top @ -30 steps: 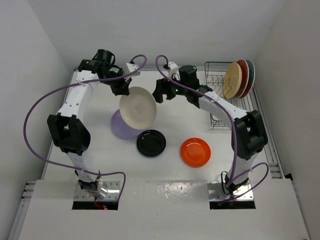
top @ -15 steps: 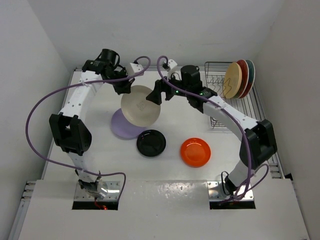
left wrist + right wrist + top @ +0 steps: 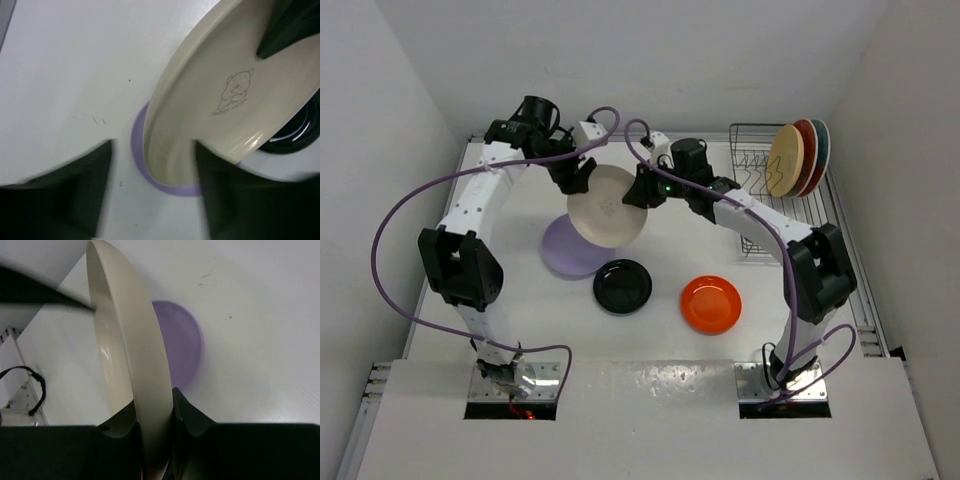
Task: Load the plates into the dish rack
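1. Cream-white plate point(image 3: 608, 210), smooth, round and shallow, hangs tilted on edge in the upper centre of the top view, over the white table point(image 3: 660, 250). A faint bear print point(image 3: 234, 92) marks one face.
2. The right gripper point(image 3: 638, 192) pinches the plate's right rim, with its dark fingers point(image 3: 187, 420) pressed to both faces.
3. The left gripper point(image 3: 582, 180) straddles the upper-left rim with its jaws parted and slack around the edge.
4. A matte lavender plate point(image 3: 565, 255) lies flat beneath. A glossy black plate point(image 3: 622, 286) and an orange plate point(image 3: 711, 304) lie flat at lower centre.
5. The dark wire dish rack point(image 3: 752, 160) at upper right holds a pale yellow plate point(image 3: 785, 160), a red plate and a dark teal-green plate upright.
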### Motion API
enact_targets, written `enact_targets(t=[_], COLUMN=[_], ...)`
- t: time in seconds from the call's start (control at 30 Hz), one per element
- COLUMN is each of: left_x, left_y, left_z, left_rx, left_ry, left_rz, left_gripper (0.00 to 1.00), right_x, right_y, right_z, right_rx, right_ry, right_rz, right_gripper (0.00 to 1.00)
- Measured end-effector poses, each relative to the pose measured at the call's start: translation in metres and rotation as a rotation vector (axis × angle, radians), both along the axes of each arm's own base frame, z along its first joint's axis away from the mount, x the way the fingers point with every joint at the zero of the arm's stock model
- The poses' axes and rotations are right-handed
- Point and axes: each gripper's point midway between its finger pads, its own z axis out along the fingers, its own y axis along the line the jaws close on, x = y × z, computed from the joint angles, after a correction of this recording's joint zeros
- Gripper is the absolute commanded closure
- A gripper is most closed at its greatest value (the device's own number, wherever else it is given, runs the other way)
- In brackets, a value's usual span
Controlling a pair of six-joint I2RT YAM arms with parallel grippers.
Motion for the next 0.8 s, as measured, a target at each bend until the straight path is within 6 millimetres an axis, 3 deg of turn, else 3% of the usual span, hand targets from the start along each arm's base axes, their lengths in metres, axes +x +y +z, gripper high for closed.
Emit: enact_targets(t=[0.1,0.2,0.3,0.4,0.47,0.53,0.6,0.7,0.8], left_x=[0.008,0.021,0.039,0.053,0.057,0.054,0.047,0.038,0.034], left_y=[0.008,0.021,0.049,0.081,0.093,0.097,0.098,0.099,0.102], left_z=[0.001,0.004,0.009,0.012,0.007,-0.008,-0.028,-0.058,-0.084], left_rx=[0.004,0.007,0.013,0.049,0.071,0.094,0.117,0.154,0.188], left_ry=[0.003,-0.012,-0.044,-0.081,-0.09,-0.068,-0.019,0.055,0.113], left_rz=[0.083,0.196,0.338,0.467,0.516,0.53,0.531,0.527,0.53], left_gripper=[0.0,0.0,0.0,0.0,0.0,0.03,0.05,0.07,0.07], right_x=[0.014,0.04,0.075,0.107,0.119,0.124,0.129,0.137,0.146], right_y=[-0.015,-0.056,-0.127,-0.217,-0.275,-0.328,-0.363,-0.392,-0.406], right_z=[0.013,0.039,0.073,0.106,0.118,0.121,0.119,0.104,0.081], right_rx=[-0.012,-0.042,-0.104,-0.198,-0.283,-0.397,-0.501,-0.621,-0.706], right_ry=[-0.05,-0.131,-0.24,-0.353,-0.411,-0.438,-0.454,-0.462,-0.447], right_rz=[-0.085,-0.244,-0.477,-0.748,-0.906,-1.05,-1.139,-1.199,-1.219], right_gripper=[1.0,1.0,1.0,1.0,1.0,1.0,1.0,1.0,1.0])
